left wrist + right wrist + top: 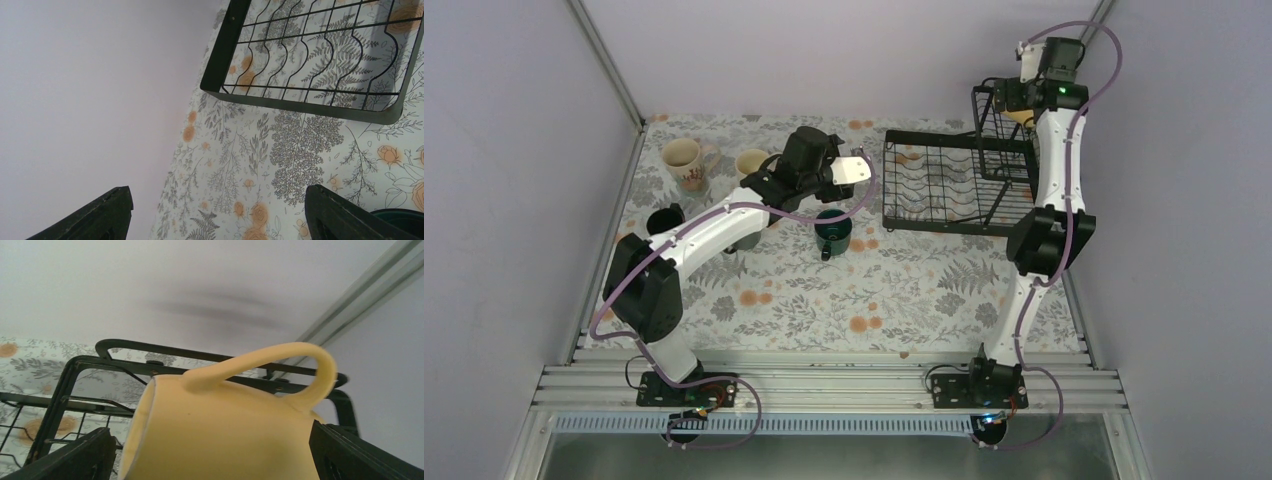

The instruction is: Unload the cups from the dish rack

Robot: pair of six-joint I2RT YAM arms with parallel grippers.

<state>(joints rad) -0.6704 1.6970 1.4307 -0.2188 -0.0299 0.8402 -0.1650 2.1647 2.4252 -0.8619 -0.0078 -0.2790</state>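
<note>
the right gripper [209, 440] straddled the glossy yellow ceramic mug [220, 410] in the raised basket of the black wire dish rack [944, 228], likely to lift it out. whether its fingers had clamped on it i could not tell. the mug lay tipped, handle uppermost. the left gripper [218, 195] hung spread wide and empty over the floral-patterned table [904, 290], near the rack's flat tray.

Two white-and-black arms strung with purple cable

The left arm [714, 225] and right arm [1054, 160] have glossy white shells between black joint housings. Purple cables [1117, 55] loop along each, down to black base plates [686, 388] at 6 o'clock. A green light [1061, 91] glows at 1 o'clock in the top view. The left claw [218, 195] and right claw [212, 437] have matte black, wedge-shaped fingers.
</note>
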